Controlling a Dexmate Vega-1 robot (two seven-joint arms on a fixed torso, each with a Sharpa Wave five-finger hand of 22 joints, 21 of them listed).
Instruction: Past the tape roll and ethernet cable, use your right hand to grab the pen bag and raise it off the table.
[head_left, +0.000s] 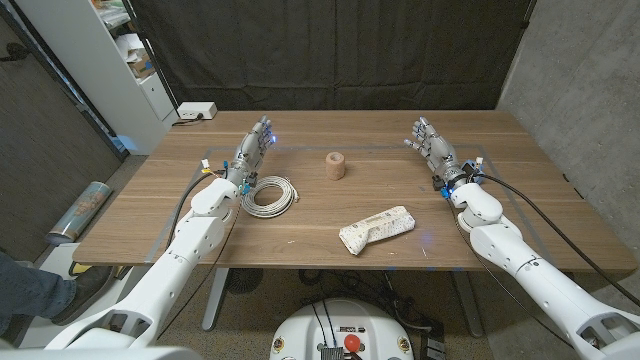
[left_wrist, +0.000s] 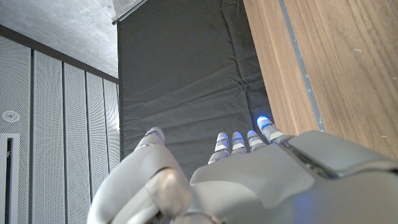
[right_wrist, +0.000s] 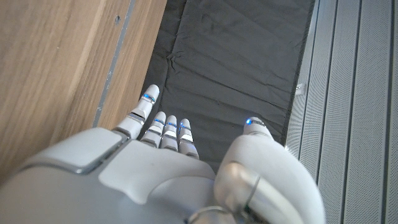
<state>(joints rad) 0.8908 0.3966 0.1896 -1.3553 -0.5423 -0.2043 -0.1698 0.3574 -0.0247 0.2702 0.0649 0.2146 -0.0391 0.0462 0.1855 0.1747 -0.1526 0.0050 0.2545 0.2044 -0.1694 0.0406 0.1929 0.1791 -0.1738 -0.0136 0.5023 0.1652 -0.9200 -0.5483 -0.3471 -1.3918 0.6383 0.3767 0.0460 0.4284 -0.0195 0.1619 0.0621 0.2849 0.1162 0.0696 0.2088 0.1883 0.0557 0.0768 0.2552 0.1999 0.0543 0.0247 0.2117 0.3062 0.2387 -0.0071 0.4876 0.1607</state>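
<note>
My right hand (head_left: 432, 141) stands at the far right of the wooden table (head_left: 520, 215), fingers straight and slightly apart, holding nothing. From my right wrist, the fingers (right_wrist: 163, 127) point toward the table's far edge and a black curtain (right_wrist: 236, 56). My left hand (head_left: 255, 143) mirrors it at the far left, likewise released and holding nothing, its fingertips (left_wrist: 237, 140) lit blue in the left wrist view against the same dark cloth.

The pen bag (head_left: 377, 228), pale and speckled, lies near the table's front edge, right of centre and well apart from both my hands. The tape roll (head_left: 335, 166) stands upright near the middle of the table, farther back than the bag. The ethernet cable (head_left: 270, 195), a loose grey coil, lies just beside my left forearm, left of the roll. A white box (head_left: 196, 111) sits at the far left corner.
</note>
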